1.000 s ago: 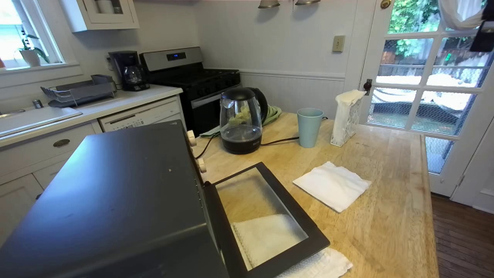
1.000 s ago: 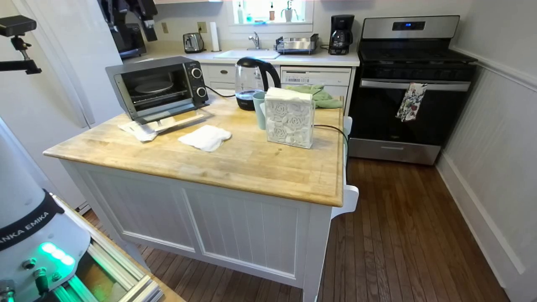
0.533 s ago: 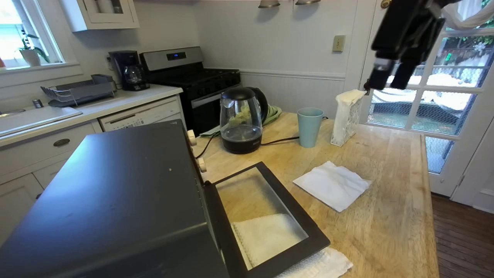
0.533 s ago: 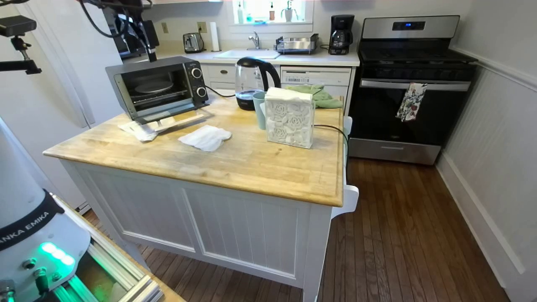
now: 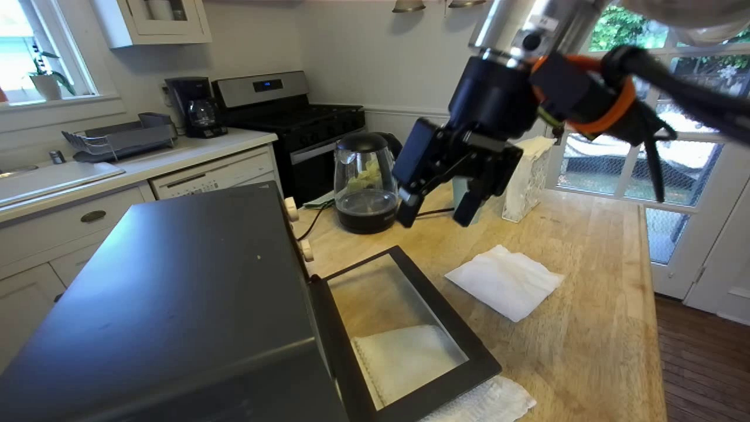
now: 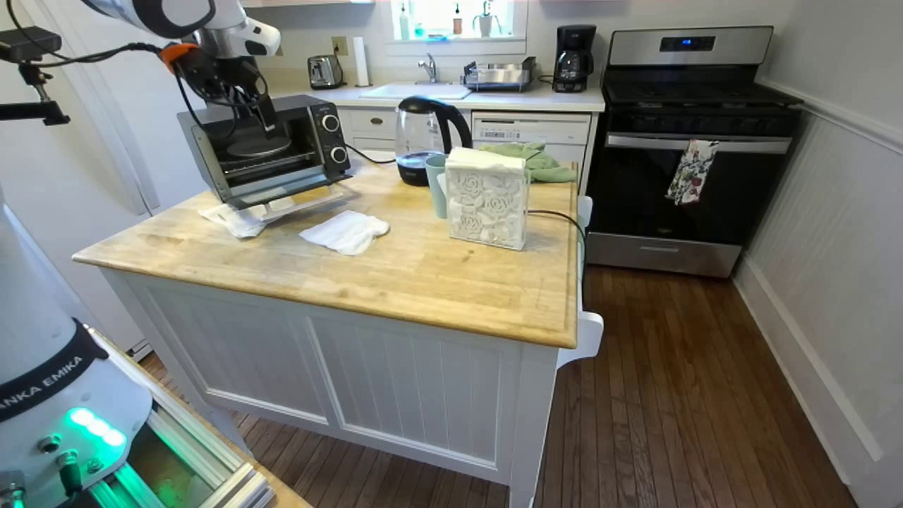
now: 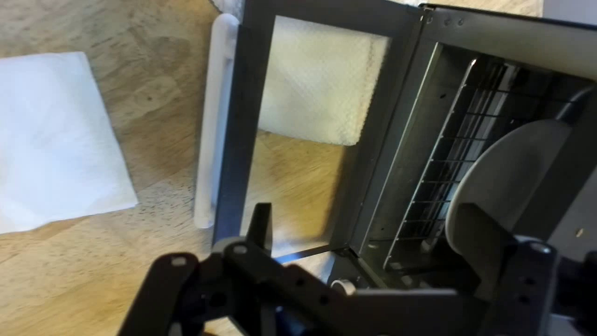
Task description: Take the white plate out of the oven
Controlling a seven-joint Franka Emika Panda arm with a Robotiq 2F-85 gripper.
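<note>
Claw (image 5: 434, 218) spread wide, with nothing held. Within the last second it has been brought down from high up in both exterior views to the front of the oven (image 5: 193, 281), apparently above the lowered door (image 5: 439, 306); contact not made out. Inside the oven, the white plate (image 7: 508, 163) is seen over the wire rack (image 7: 431, 161), untouched. From this the approach is judged to be under way, with extraction not yet begun. A lower, more level entry will probably be needed, lest the oven's top edge be struck. Farther off, the glass kettle (image 5: 364, 196) is seen on the table (image 5: 586, 328), apart from the oven.
</note>
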